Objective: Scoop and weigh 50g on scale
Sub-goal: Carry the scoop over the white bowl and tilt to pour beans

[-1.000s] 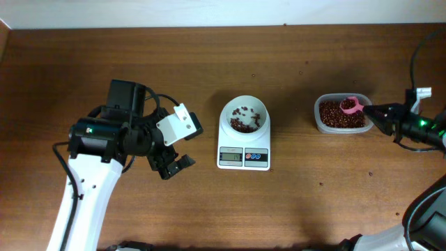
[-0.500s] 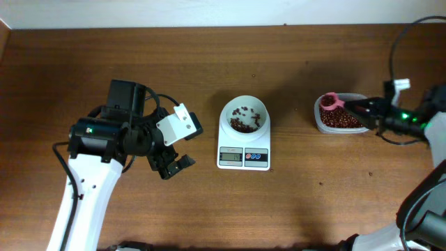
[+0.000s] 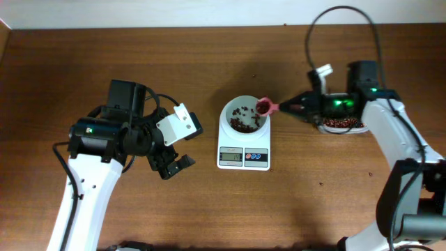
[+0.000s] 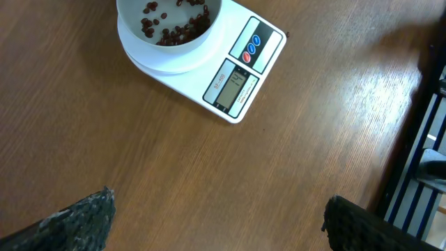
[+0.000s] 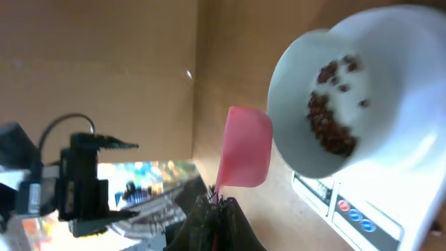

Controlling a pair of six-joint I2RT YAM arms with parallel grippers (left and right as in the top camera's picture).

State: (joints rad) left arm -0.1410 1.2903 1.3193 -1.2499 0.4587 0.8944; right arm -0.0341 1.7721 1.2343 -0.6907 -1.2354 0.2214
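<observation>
The white scale (image 3: 230, 141) stands mid-table, and its round bowl (image 3: 243, 98) holds some red beans (image 3: 242, 125). My right gripper (image 3: 282, 108) is shut on the handle of a pink scoop (image 3: 264, 107), whose head hangs at the bowl's right rim and looks dark red inside. The right wrist view shows the scoop (image 5: 244, 148) from behind, just beside the bowl (image 5: 293, 90), with the gripper (image 5: 217, 203) closed on its handle. My left gripper (image 3: 174, 166) hovers open left of the scale. In its wrist view that gripper (image 4: 219, 223) has only bare wood between the fingers, and the scale (image 4: 240, 87) lies ahead.
The clear tub of red beans (image 3: 341, 125) sits right of the scale, mostly hidden under my right arm. A cable loops above that arm. Brown wooden tabletop (image 3: 313, 202) surrounds the scale.
My right arm has swung left from the bean tub to the bowl's rim, carrying the pink scoop. The left arm has not moved.
</observation>
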